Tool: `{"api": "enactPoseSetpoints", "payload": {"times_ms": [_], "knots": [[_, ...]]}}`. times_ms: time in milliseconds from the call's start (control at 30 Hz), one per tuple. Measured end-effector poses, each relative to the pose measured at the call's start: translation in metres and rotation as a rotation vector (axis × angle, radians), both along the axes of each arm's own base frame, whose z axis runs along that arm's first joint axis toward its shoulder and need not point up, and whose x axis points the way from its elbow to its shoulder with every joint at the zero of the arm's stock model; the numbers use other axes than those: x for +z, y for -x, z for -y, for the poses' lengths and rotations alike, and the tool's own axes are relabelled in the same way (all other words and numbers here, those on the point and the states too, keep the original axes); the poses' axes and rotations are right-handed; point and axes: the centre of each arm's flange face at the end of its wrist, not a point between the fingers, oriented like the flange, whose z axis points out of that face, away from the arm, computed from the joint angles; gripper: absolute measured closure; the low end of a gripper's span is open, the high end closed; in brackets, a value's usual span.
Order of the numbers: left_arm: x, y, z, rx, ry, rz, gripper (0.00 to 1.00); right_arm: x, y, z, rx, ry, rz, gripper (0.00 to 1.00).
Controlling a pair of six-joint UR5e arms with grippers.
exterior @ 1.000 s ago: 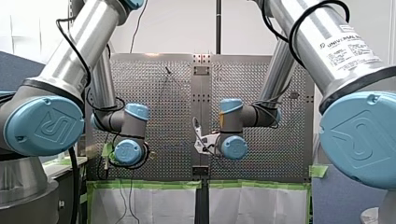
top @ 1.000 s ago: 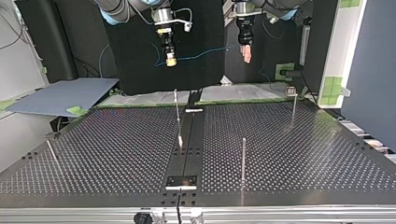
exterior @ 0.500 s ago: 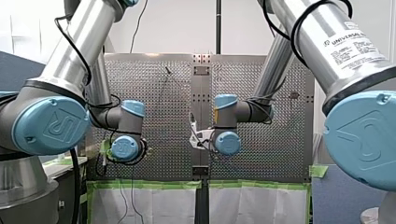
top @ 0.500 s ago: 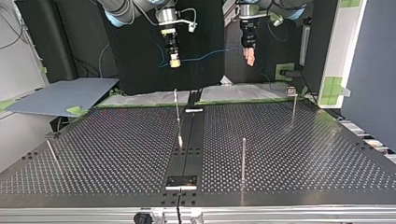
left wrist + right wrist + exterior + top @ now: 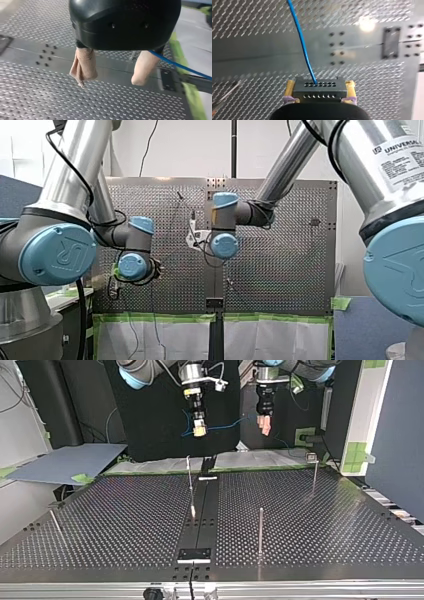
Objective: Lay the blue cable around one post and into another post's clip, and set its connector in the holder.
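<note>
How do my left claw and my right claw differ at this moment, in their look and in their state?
My left claw has beige pads, my right claw yellow ones. My left claw stands open; my right claw is shut on the connector, from which the blue cable leads. Both hang above the perforated table.

My left arm (image 5: 75,175) and my right arm (image 5: 360,165) are brushed silver tubes with pale blue joint caps (image 5: 57,254) embossed with a logo. Black cables (image 5: 79,320) run beside them. A white label (image 5: 400,152) reads UNIVERSAL. My left gripper (image 5: 108,81) has a glossy black housing, two small screws (image 5: 113,25) and beige cloth-covered fingers (image 5: 83,66). My right gripper (image 5: 320,91) shows yellow pads (image 5: 290,87) with lilac bands (image 5: 288,100).
</note>
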Motion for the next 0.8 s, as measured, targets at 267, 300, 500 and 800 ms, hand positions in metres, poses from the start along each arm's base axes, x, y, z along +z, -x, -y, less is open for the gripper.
{"api": "enactPoseSetpoints", "payload": {"times_ms": [267, 300, 500, 800], "knots": [[0.040, -0.028, 0.004, 0.056, 0.063, 0.069, 0.00, 0.067, -0.001, 0.030, -0.015, 0.049, 0.058, 1.00], [0.044, -0.031, 0.004, 0.065, 0.065, 0.077, 0.00, 0.075, 0.000, 0.034, -0.017, 0.054, 0.063, 1.00], [0.075, -0.046, 0.005, 0.107, 0.082, 0.125, 0.00, 0.114, 0.008, 0.056, -0.023, 0.092, 0.078, 1.00], [0.120, -0.065, 0.007, 0.122, 0.123, 0.187, 0.00, 0.174, 0.038, 0.088, -0.066, 0.153, 0.065, 1.00]]}}
